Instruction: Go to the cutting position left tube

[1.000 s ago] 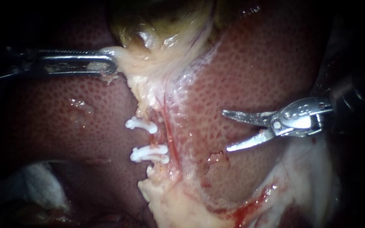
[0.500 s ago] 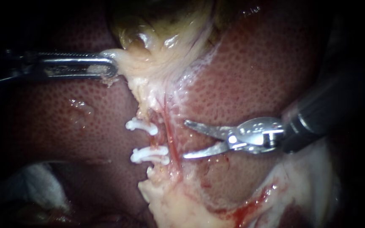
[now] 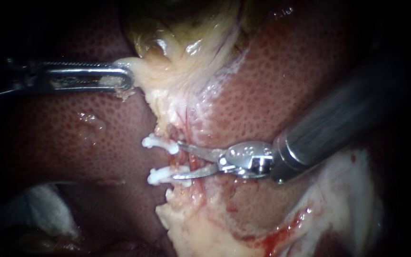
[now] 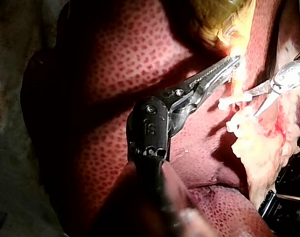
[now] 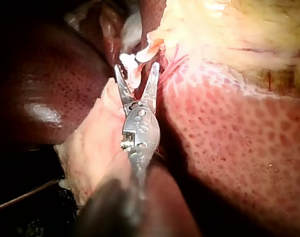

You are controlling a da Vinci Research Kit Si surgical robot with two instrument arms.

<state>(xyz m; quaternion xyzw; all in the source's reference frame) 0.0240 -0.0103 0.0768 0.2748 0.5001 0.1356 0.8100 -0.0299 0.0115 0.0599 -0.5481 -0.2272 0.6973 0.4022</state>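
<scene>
The left instrument has its pincer clenched on the pale edge of the gallbladder, pulling to stretch the left tube tight. The right instrument has its pincer spread apart around that tube, between the two white clips, probably so each cut end is pinched closed.

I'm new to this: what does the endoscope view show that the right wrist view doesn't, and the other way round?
Only the endoscope view shows the left instrument, its jaws shut on pale tissue.
Only the right wrist view shows the right instrument from behind, with a glossy dark lobe of the liver beside it.
Both show the right instrument's jaws open, reaching in between the two white clips, with speckled liver around them.
</scene>
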